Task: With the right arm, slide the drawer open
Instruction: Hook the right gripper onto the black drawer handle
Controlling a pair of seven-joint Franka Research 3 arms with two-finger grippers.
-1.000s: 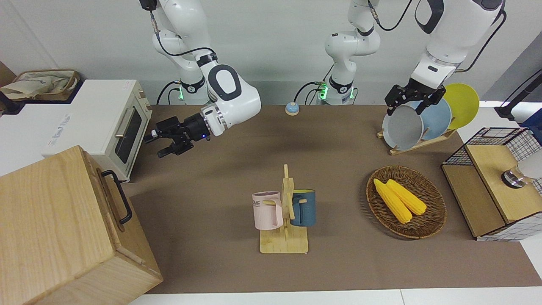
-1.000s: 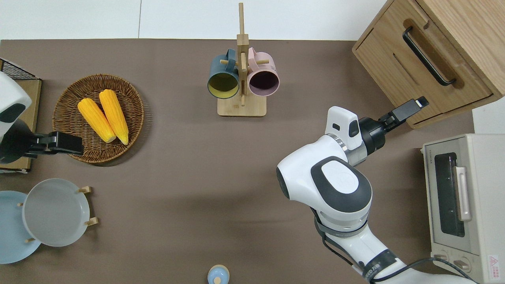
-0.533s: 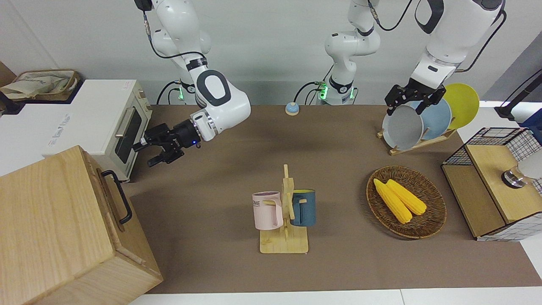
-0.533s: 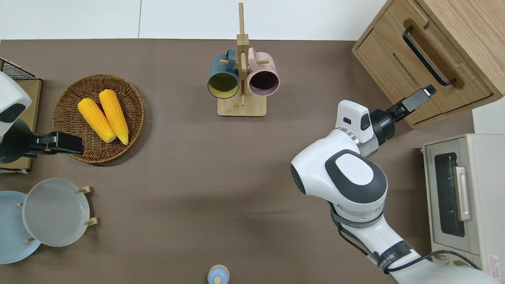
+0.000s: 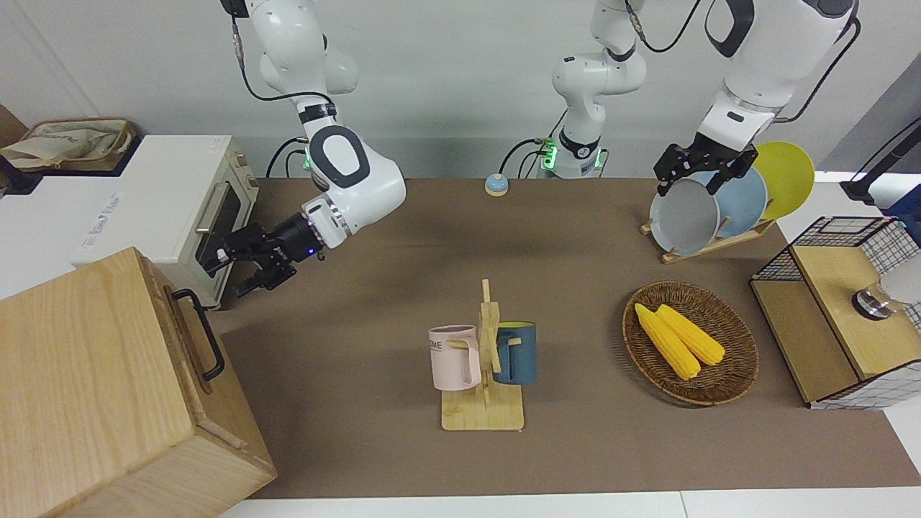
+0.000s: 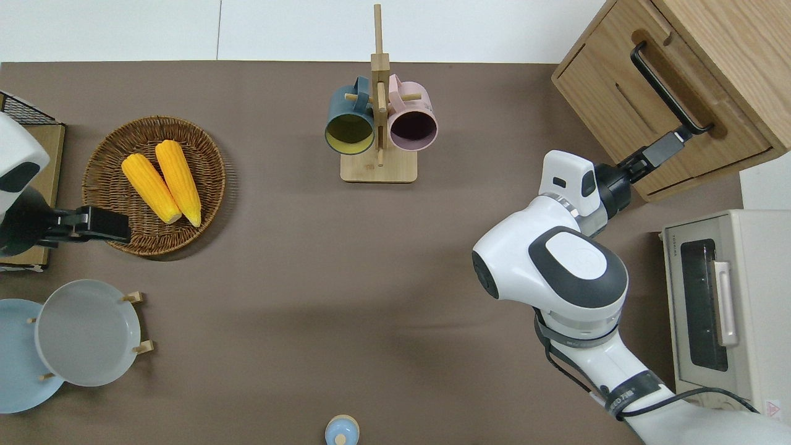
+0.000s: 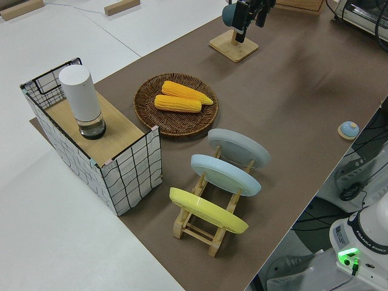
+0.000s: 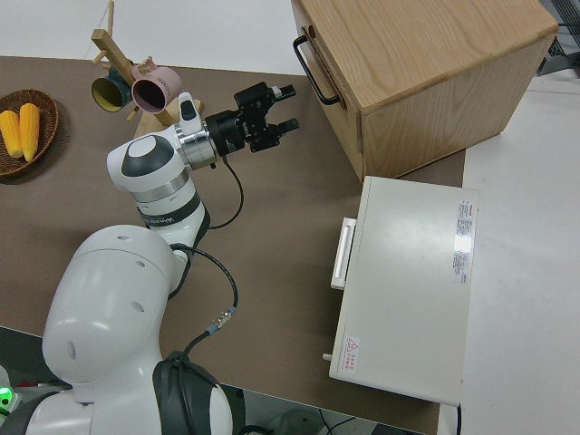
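Observation:
The pale wooden cabinet (image 6: 717, 37) stands at the right arm's end of the table, farther from the robots than the toaster oven. Its drawer (image 6: 624, 108) is shut, with a black bar handle (image 6: 664, 86) across its front; the handle also shows in the front view (image 5: 204, 334) and the right side view (image 8: 313, 68). My right gripper (image 6: 670, 141) is open and empty. It points at the drawer front, its tips still short of the handle's end nearer the robots, in the front view (image 5: 232, 270) and the right side view (image 8: 285, 107). The left arm is parked.
A white toaster oven (image 6: 717, 303) stands beside the right arm. A mug rack (image 6: 378, 123) with two mugs, a wicker basket (image 6: 111, 154) with two corn cobs, a plate rack (image 5: 712, 208), a wire-mesh box (image 5: 835, 309) and a small blue bell (image 5: 496, 185) stand on the brown mat.
The right arm has swung toward the cabinet, carrying the open gripper closer to the drawer handle's nearer end. The left arm has not moved.

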